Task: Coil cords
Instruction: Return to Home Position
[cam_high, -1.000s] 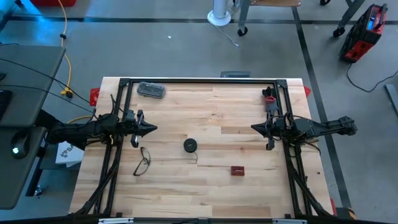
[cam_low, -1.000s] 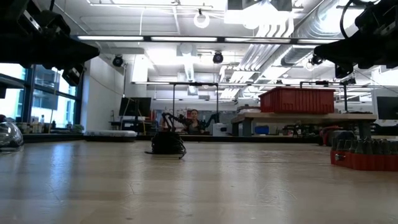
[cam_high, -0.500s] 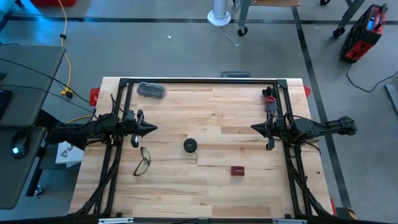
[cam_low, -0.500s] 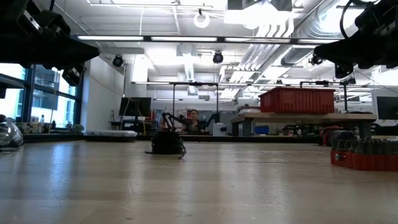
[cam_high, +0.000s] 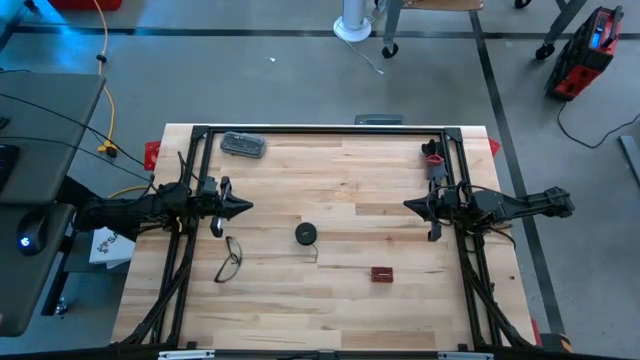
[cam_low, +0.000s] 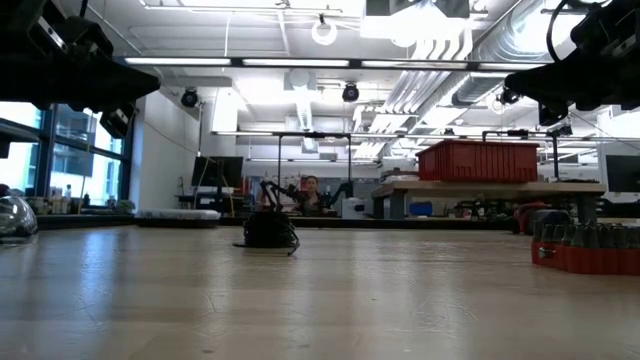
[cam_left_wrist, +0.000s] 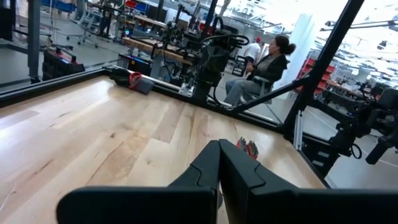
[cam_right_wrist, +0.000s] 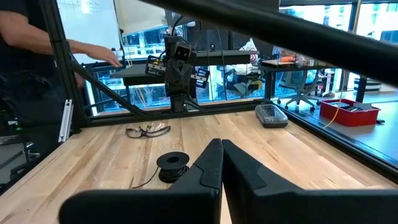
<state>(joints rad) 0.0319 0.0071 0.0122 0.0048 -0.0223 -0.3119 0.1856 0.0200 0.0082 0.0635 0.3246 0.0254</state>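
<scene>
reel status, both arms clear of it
Left gripper shut, empty, out left; right gripper shut, empty, out right. Reel at centre of table, short wire tail loose. Eyeglasses, red block apart from it.

Worktop (cam_high: 340, 180): pale wooden planks
Centre: black reel (cam_high: 307, 234), wire wound on
Left side: eyeglasses (cam_high: 229, 259); grey case (cam_high: 243, 145)
Right side: red box (cam_high: 381, 273)
</scene>
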